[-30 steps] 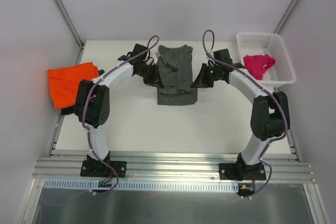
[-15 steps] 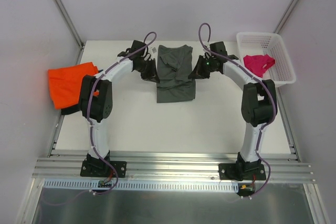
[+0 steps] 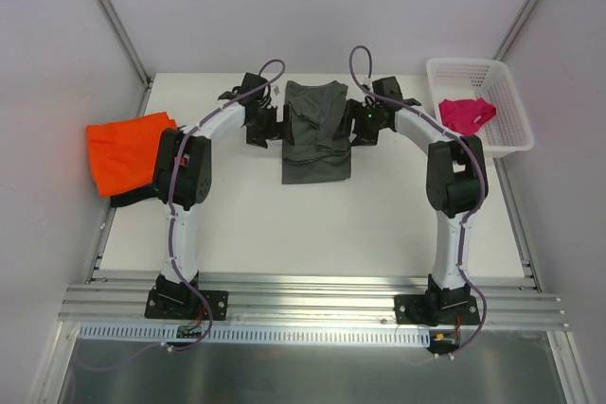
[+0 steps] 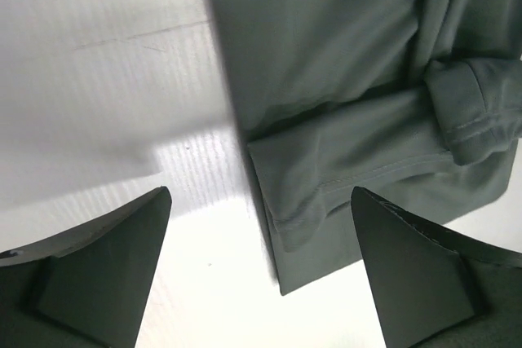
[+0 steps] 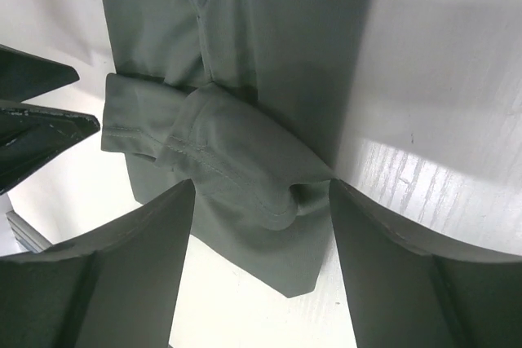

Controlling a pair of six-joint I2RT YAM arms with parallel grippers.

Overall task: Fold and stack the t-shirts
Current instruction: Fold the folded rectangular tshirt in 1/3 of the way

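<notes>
Sleeves on the dark grey t-shirt (image 3: 316, 131) are turned in over the body, so it lies as a narrow rectangle running away from me at the far middle of the surface (image 3: 312, 224). I judge it part-folded: the side folds look done, the crosswise fold that would shorten it is not, and it has joined no pile. My left tool (image 3: 268, 126) sits just beside its left edge and my right tool (image 3: 359, 128) just beside its right edge, roughly level with each other. In both wrist views the jaws stand wide apart with nothing held, the left pair straddling the shirt's edge and a sleeve hem, the right pair framing the doubled-over sleeve. Further out, the bright orange t-shirt (image 3: 128, 150) lies at the surface's left edge, squared off enough that I take it as folded. It rests on a dark shirt (image 3: 133, 200) of which only a strip shows at the near side, and I can't tell how neatly that one is folded. At the far right corner the magenta-pink t-shirt (image 3: 466, 116) lies crumpled inside the white lattice basket (image 3: 471, 65), not yet dealt with by the look of it. By my reckoning two are stacked, one is mid-fold, and one has yet to be taken out and folded.
</notes>
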